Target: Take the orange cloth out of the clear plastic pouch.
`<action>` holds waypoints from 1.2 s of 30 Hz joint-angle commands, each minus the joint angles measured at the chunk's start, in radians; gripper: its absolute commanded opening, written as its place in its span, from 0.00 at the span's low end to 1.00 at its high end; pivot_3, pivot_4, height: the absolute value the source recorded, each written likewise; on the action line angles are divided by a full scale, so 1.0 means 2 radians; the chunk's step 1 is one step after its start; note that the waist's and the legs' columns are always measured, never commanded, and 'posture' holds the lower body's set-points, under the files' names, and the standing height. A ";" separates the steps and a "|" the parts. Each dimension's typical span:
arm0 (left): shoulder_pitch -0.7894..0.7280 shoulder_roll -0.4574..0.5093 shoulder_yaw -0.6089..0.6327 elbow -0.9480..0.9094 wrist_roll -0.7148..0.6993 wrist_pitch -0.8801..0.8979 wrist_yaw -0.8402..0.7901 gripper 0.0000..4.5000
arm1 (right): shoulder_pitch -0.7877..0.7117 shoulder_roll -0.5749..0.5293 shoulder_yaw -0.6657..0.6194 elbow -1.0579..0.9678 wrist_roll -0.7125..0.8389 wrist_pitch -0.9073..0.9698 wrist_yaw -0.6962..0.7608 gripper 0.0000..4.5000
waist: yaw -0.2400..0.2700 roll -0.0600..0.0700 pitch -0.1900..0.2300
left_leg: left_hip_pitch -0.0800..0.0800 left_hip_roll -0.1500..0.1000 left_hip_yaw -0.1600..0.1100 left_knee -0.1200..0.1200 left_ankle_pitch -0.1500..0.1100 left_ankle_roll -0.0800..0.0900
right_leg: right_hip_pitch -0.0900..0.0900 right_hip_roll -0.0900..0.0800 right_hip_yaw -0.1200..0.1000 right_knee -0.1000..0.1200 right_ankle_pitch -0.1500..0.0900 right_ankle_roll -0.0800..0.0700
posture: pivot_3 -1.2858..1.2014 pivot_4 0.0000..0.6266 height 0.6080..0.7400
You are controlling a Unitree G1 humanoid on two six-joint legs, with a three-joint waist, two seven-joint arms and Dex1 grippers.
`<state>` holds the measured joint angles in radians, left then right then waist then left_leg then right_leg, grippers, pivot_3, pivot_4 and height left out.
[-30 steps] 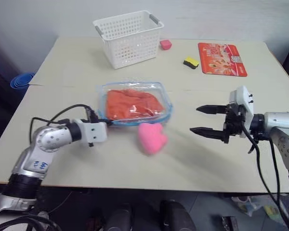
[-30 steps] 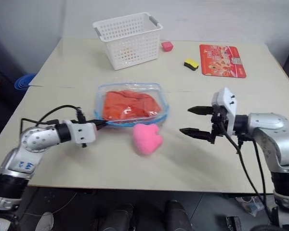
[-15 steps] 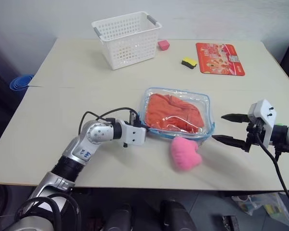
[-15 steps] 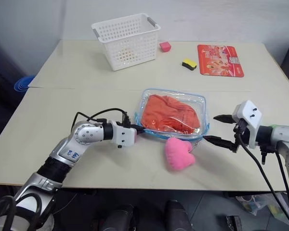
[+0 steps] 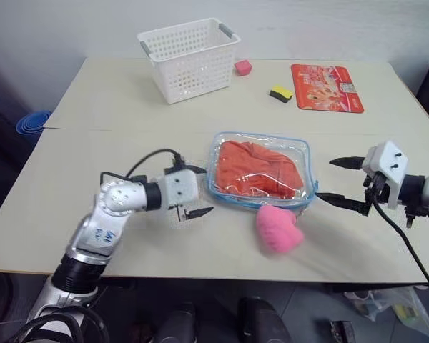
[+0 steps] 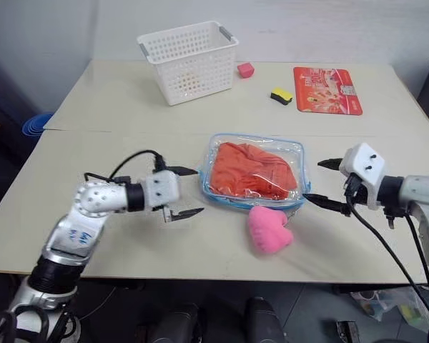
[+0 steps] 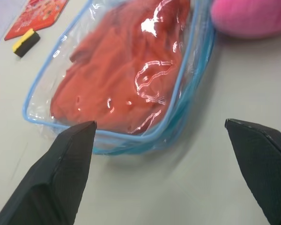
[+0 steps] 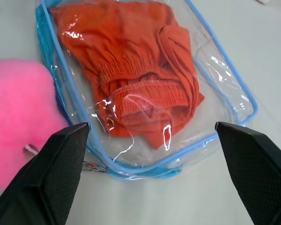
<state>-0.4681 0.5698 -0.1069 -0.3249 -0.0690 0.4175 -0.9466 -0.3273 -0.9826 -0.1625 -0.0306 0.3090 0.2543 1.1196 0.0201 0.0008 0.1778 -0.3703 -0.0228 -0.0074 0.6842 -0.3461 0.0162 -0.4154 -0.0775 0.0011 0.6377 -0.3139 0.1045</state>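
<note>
**Reader:** What has changed at this moment?

**Legend:** A second ago the left gripper (image 5: 188, 192) was closed on the near left corner of the clear plastic pouch (image 5: 262, 171), and the pouch lay left of the table's (image 5: 93, 107) middle. It now lies right of the middle, between the two arms, and the left gripper has let go: its two black fingers stand wide apart, just left of the pouch and clear of it. The pink heart-shaped plush (image 5: 279, 229) went along with the pouch and rests against its near edge.

**Reader:** And the right arm?

**Legend:** The right gripper (image 5: 343, 182) has its fingers spread and empty, just right of the pouch. It has drawn back toward the right table edge.

**Reader:** What does that mean for the task?

**Legend:** The orange cloth (image 5: 257, 168) is still wholly inside the pouch, crumpled against the clear wall. The shift looks like a repositioning, bringing the pouch within reach of both arms. Extraction has not begun, and neither arm holds anything.

**Reader:** How does the pouch lie?

**Legend:** Flat on the table, its long axis running roughly left to right and slightly skewed, the right end sitting a little nearer. One short blue-edged end faces each gripper. Which edge carries the opening cannot be told. The white lattice basket (image 5: 189, 57) stands well apart at the far side.
</note>
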 commanded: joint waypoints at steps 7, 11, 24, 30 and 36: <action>-0.121 -0.013 -0.072 0.016 -0.166 0.137 -0.116 0.99 | -0.084 -0.024 0.076 0.108 -0.117 -0.201 0.036 1.00 | 0.001 0.000 0.000 | 0.000 -0.001 0.000 0.000 0.000 0.000 | 0.001 0.000 0.000 -0.001 0.000 0.000 | 0.52 0.24 1.00; -0.165 -0.061 -0.158 0.105 -0.115 0.075 -0.134 0.99 | -0.106 -0.034 0.100 0.154 -0.150 -0.272 0.051 1.00 | 0.000 0.000 0.000 | 0.000 -0.001 0.000 0.000 0.000 0.000 | 0.001 0.000 0.000 -0.001 0.000 0.000 | 0.52 0.24 1.00; -0.184 -0.158 -0.249 0.274 0.042 -0.164 -0.088 0.79 | -0.104 -0.037 0.111 0.188 -0.173 -0.338 0.041 1.00 | -0.003 0.000 0.000 | 0.001 0.000 0.002 0.000 0.001 0.000 | 0.000 0.001 0.002 0.000 0.000 0.000 | 0.52 0.24 1.00; -0.173 -0.159 -0.243 0.278 0.055 -0.173 -0.086 0.36 | -0.114 -0.007 0.128 0.194 -0.194 -0.349 0.016 1.00 | -0.004 0.000 0.000 | 0.001 0.000 0.003 0.001 0.001 0.000 | 0.000 0.001 0.002 0.001 0.000 0.000 | 0.52 0.24 1.00; -0.168 -0.159 -0.229 0.262 0.051 -0.159 -0.083 0.01 | -0.127 0.007 0.134 0.220 -0.192 -0.368 0.012 0.70 | -0.003 0.000 0.000 | 0.001 0.000 0.003 0.001 0.001 0.000 | 0.000 0.001 0.002 0.001 0.000 0.000 | 0.52 0.24 1.00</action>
<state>-0.8117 0.2525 -0.5802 0.2353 0.0295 0.0889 -1.1152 -0.5634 -0.9705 0.1174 0.4080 -0.0950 -0.4627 1.1472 0.0137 0.0004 0.1780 -0.3685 -0.0233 -0.0024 0.6863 -0.3448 0.0163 -0.4155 -0.0762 0.0052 0.6392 -0.3138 0.1046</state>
